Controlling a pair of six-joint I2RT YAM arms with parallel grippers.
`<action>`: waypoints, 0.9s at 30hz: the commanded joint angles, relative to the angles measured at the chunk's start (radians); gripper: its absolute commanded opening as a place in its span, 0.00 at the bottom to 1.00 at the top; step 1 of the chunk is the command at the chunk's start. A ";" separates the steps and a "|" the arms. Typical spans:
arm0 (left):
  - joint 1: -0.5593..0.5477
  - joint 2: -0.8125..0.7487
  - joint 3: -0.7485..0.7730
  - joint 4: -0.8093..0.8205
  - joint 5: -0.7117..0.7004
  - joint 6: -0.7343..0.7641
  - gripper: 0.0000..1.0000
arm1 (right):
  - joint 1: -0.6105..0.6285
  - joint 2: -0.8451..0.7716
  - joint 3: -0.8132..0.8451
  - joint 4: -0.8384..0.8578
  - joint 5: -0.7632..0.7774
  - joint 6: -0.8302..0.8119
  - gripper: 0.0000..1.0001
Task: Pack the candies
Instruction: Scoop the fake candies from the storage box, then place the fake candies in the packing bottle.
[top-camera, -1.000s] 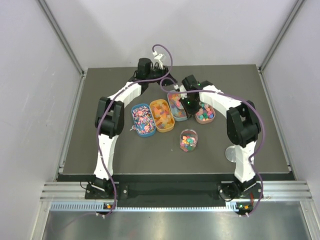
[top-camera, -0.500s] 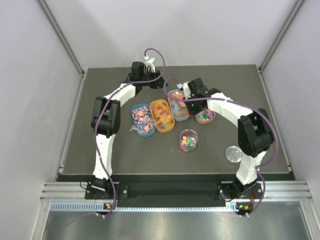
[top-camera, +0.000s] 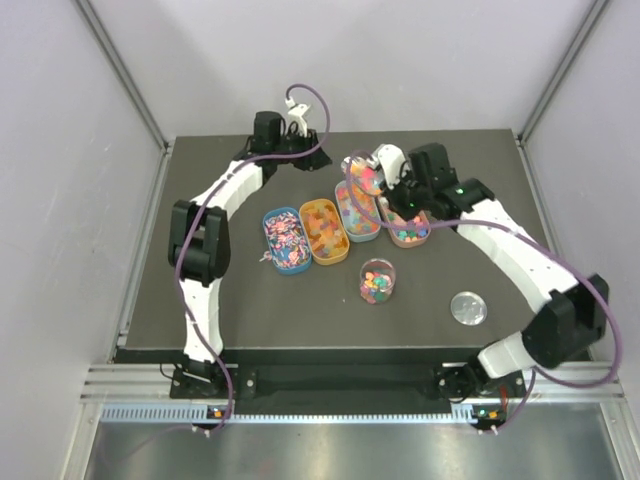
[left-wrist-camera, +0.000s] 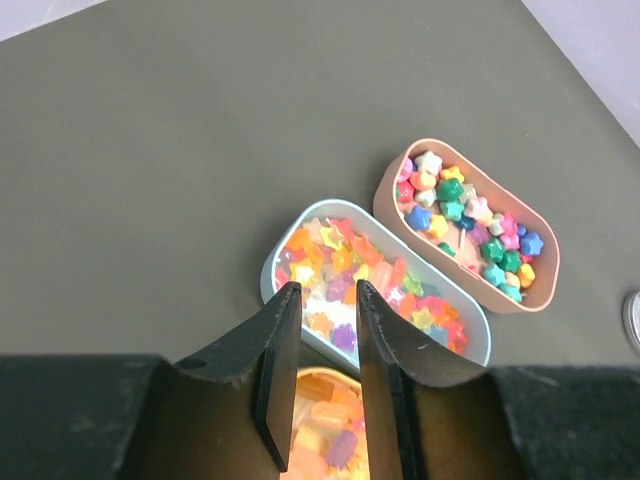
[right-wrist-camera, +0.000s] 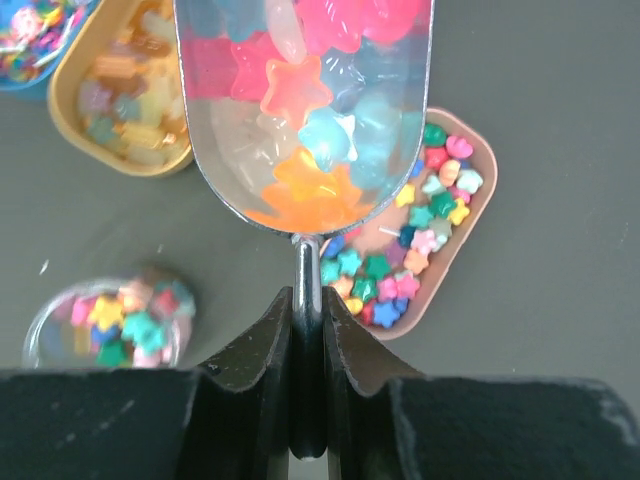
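Right wrist first. The right fingers (right-wrist-camera: 262, 342) are clamped tight on the thin handle of the scoop (right-wrist-camera: 307, 262), and the bowl is heaped with pink, orange and pale blue star candies (right-wrist-camera: 296, 85). It hangs above the table (right-wrist-camera: 520, 300). The pink tray (right-wrist-camera: 487, 150) lies below and to the right, packed with small stars in green, pink and yellow. Upper left is the orange tray (right-wrist-camera: 118, 168) of gummies. Lower left, blurred, the clear jar (right-wrist-camera: 40, 335) holds a shallow layer of mixed candies.

Over to the left wrist. The left fingers (left-wrist-camera: 270, 360) stand a narrow gap apart with nothing between them, up in the air. Below sits the pale blue tray (left-wrist-camera: 272, 268), full of orange, yellow and pink stars, and the pink tray lies right alongside it. Orange gummies peek through the gap.

From above, four oval trays form a row mid-table, all full, with the blue tray (top-camera: 296, 268) at the left end. The right arm (top-camera: 510, 252) curls in from the right, holding the scoop about over the far end of the pale blue tray. The left arm (top-camera: 235, 182) reaches to the far side, beyond the trays. The jar stands alone nearer the bases. A round clear disc (top-camera: 467, 308) lies flat to its right, apart.
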 joint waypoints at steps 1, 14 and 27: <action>0.003 -0.100 -0.028 -0.032 -0.007 0.060 0.34 | -0.005 -0.163 -0.067 -0.077 -0.078 -0.122 0.00; 0.003 -0.189 -0.139 -0.043 -0.020 0.091 0.35 | -0.006 -0.526 -0.366 -0.299 -0.113 -0.426 0.00; 0.000 -0.215 -0.163 -0.054 -0.038 0.107 0.36 | -0.003 -0.550 -0.470 -0.375 -0.044 -0.587 0.00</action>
